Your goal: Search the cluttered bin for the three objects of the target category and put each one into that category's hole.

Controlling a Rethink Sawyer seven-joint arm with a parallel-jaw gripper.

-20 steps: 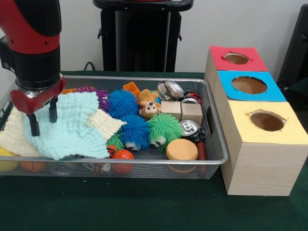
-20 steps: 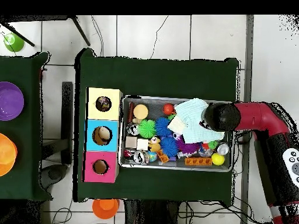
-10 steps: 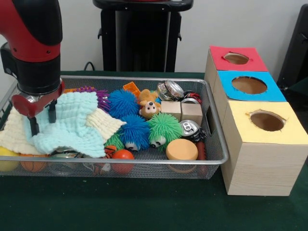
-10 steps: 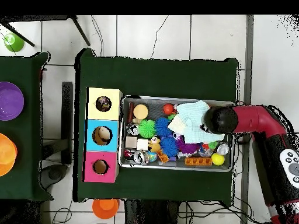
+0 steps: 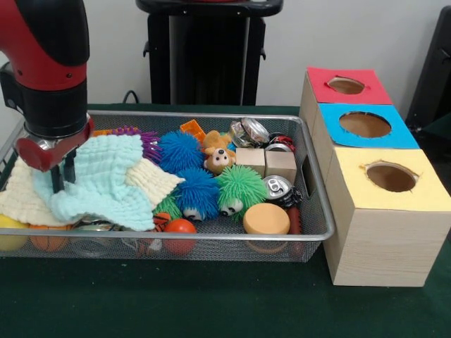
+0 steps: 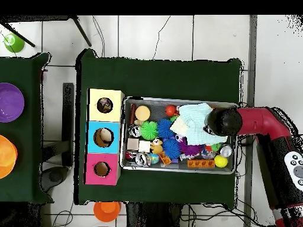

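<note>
With the hand (image 5: 62,171) pinched on the mint cloth (image 5: 106,179) in the bin (image 5: 310,211), a patterned bundle shows in the yellow hole, so at most two seem left for it.

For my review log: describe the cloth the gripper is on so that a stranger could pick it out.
Find the wire mesh bin on the green table. At the end far from the wooden boxes, under the gripper, lies the mint cloth, overlapping plain cream cloths.
</note>
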